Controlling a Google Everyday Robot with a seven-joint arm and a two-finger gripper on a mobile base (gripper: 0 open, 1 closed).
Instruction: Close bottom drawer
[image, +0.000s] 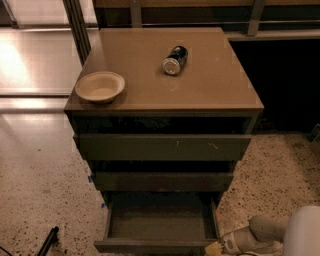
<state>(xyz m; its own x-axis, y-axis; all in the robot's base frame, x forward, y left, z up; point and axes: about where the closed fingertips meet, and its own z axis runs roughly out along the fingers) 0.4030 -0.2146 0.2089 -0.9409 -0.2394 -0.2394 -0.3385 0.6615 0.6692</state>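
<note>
The bottom drawer (159, 223) of the brown cabinet stands pulled far out, its shallow box and dusty grey floor open to view and its plain dark front (150, 246) at the lower edge of the view. My gripper (216, 247) is low at the bottom right, next to the right end of that drawer front, with the pale arm (272, 232) behind it. The middle drawer (162, 180) and the widest top drawer (162, 146) sit above, less far out.
A cream bowl (100, 86) and a dark can (175, 60) lying on its side rest on the cabinet top (200, 92). A black object (47, 240) lies on the speckled floor at lower left. A dark recess is at right.
</note>
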